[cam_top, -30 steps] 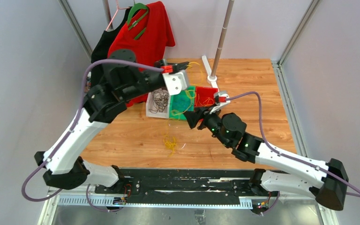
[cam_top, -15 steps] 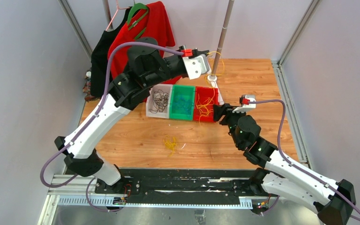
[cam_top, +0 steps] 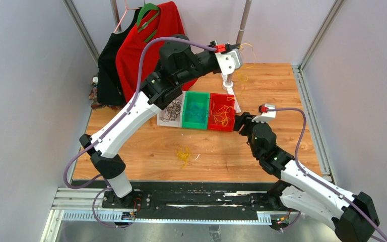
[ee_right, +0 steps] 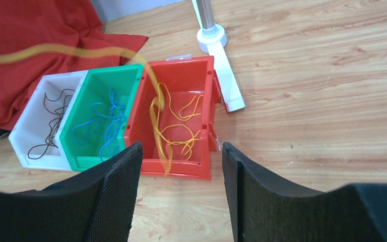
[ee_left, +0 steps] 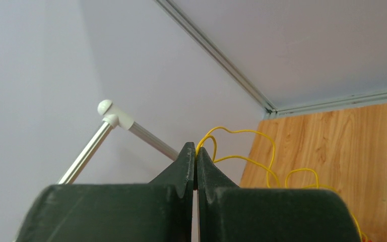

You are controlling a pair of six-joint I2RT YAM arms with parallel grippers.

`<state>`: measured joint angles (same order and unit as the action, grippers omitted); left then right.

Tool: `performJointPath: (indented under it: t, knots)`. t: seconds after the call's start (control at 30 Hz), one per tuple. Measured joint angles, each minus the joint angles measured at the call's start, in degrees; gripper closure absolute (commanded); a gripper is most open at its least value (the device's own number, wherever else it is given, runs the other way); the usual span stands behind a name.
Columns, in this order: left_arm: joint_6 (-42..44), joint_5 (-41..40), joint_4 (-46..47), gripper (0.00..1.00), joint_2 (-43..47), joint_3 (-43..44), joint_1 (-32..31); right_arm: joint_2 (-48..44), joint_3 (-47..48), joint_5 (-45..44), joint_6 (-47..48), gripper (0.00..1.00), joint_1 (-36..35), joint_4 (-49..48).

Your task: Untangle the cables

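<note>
Left pincer clamps a yellow cable aloft; right pincer gapes near the red bin. A steady pull should avoid snags.

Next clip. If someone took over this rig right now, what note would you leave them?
Left hand: shut on a yellow cable, raised high beside the pole.
Right hand: open, empty, hovering near the red bin.
Black cables are in the white bin, blue cables in the green bin, yellow cables in the red bin.
Done: most are sorted by colour.
Left: place the held cable, then the loose yellow bundle on the table.
</note>
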<state>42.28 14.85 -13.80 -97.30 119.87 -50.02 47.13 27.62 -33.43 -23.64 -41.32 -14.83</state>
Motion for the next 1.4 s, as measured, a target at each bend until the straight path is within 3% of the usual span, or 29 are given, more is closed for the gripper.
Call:
performJointPath:
  t: [0.63,1.4]
  knots:
    - [9.05,-7.85,5.6,0.99,-3.39,-1.88,0.07,13.64,1.07,8.5,-0.31,0.43,7.02,-3.87]
    - [9.53,-11.06,12.26,1.0,-3.93,-7.45,1.05,14.21,1.77,11.13,-0.83,0.44,7.43,-4.68]
